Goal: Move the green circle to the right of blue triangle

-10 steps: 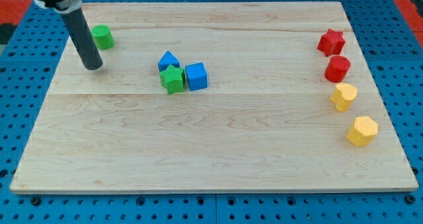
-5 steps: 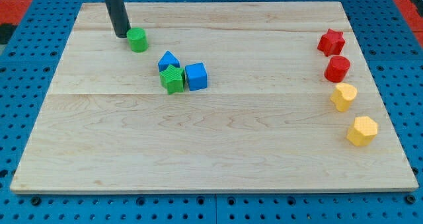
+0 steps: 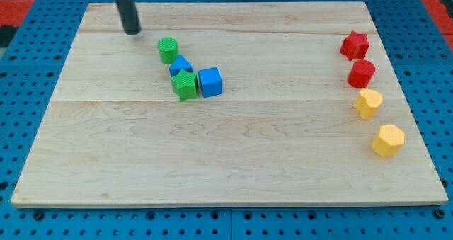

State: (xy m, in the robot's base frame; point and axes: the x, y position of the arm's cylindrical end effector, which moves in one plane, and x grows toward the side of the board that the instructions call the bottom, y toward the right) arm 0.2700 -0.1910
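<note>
The green circle stands on the wooden board, touching the upper left of the blue triangle. Below the triangle sit a green star and a blue cube, packed together. My tip is at the view's upper left, up and to the left of the green circle, apart from it by a clear gap.
At the view's right edge of the board stand a red star, a red cylinder, a yellow heart-like block and a yellow hexagon in a column.
The green circle has slid right and down, from the far upper left to against the blue triangle. My tip swept from the left to the top, pushed the circle on and is now drawing back from it.
</note>
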